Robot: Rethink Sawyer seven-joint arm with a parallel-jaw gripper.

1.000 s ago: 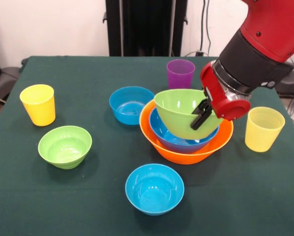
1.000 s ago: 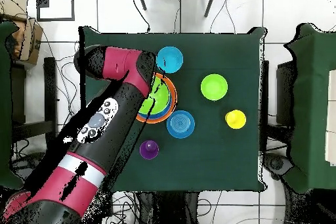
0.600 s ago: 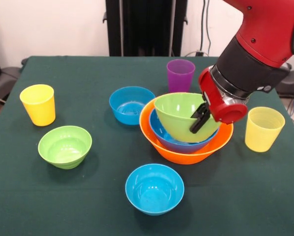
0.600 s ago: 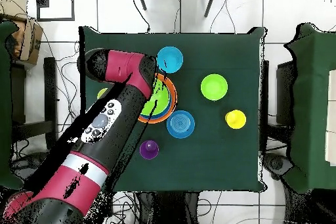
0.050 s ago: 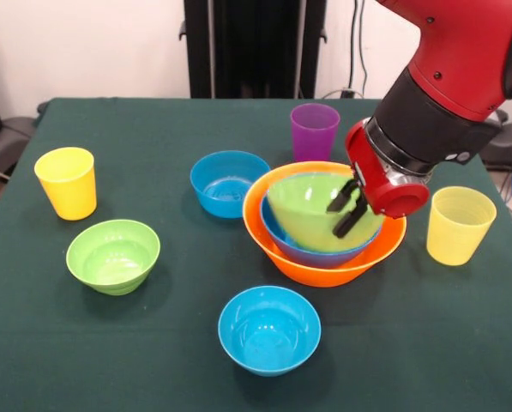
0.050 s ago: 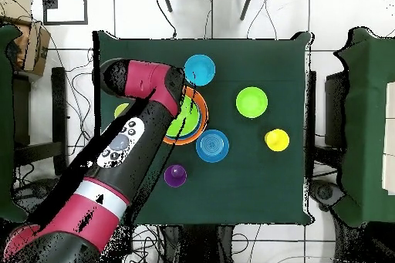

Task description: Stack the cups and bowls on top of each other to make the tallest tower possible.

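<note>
A: Where's the green bowl [image 5: 311, 209]?
B: Nested in the blue bowl [image 5: 303, 249] inside the orange bowl [image 5: 324, 268].
A: And the gripper [image 5: 347, 209]?
B: Fingers spread, released, at the green bowl's rim.

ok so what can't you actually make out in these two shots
- Overhead view: the arm covers most of the tower and nearly all of the pale yellow cup.
- Front view: the wall of the orange bowl hides how deep the large blue bowl and medium green bowl sit.
- Front view: the wrist hides the medium green bowl's right rim, so whether the jaws touch it is unclear.
</note>
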